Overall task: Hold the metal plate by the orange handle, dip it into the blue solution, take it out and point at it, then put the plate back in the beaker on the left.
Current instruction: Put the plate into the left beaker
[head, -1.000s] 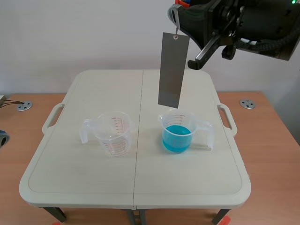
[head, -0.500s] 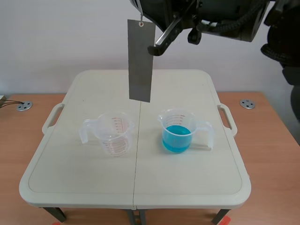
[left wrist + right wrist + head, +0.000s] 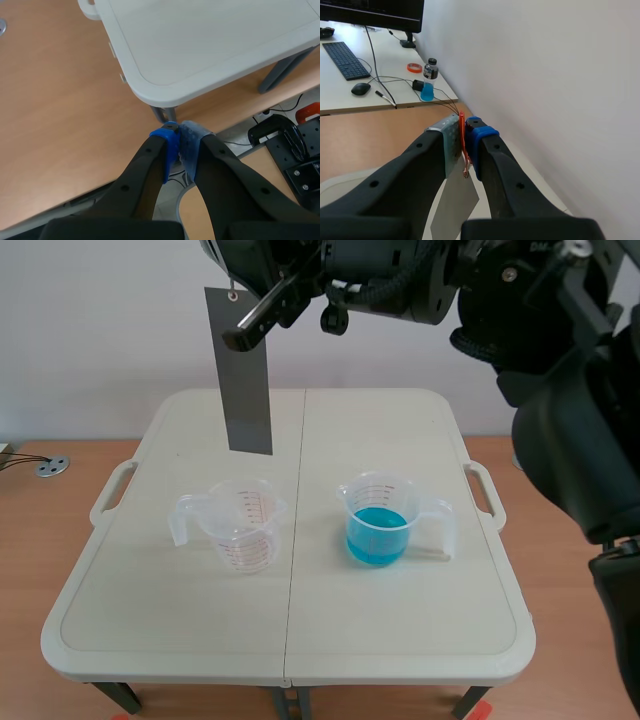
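A grey metal plate (image 3: 240, 370) hangs high above the empty clear beaker (image 3: 240, 524) on the left of the white table (image 3: 290, 640). My right gripper (image 3: 464, 141) is shut on the plate's orange handle (image 3: 462, 145), and the plate (image 3: 454, 210) dangles below it. The right arm (image 3: 420, 280) crosses the scene's top from the right. A second beaker (image 3: 380, 522) holding blue solution (image 3: 376, 536) stands right of centre. My left gripper (image 3: 177, 142) is shut on nothing, off the table above a table corner (image 3: 165, 90) and the wooden desk top.
In the right wrist view a desk behind carries a keyboard (image 3: 344, 60), a mouse (image 3: 360, 88), a small bottle (image 3: 428, 80) and a tape roll (image 3: 414, 67). A black clamp (image 3: 280, 135) is mounted above the floor near the left gripper.
The right arm has swung left with the plate, carrying it from above the blue beaker to above the empty left beaker.
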{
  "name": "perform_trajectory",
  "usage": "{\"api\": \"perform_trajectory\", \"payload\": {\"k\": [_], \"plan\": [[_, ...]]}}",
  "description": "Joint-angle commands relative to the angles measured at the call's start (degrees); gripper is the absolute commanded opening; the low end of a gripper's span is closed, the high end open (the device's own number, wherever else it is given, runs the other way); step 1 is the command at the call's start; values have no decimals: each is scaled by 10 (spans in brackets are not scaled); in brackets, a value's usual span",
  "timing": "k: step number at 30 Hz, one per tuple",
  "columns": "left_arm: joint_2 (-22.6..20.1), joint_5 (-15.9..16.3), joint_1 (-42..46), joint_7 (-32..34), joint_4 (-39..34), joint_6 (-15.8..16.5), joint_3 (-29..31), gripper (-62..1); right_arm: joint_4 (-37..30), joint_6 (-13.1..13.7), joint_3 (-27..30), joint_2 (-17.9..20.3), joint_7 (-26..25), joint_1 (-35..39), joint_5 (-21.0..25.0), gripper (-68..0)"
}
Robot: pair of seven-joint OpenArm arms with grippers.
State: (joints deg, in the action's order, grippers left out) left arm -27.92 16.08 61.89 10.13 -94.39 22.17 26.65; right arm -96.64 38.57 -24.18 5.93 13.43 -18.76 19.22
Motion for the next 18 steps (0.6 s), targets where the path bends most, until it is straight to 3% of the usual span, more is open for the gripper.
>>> {"api": "perform_trajectory", "payload": {"k": [1, 18], "plan": [[3, 3, 5, 8, -9, 3, 2, -594, 4, -2, -4, -6, -9, -19, 3, -660], [3, -8, 6, 8, -9, 16, 1, -594, 94, -2, -44, -28, -28, -51, 0, -660]]}}
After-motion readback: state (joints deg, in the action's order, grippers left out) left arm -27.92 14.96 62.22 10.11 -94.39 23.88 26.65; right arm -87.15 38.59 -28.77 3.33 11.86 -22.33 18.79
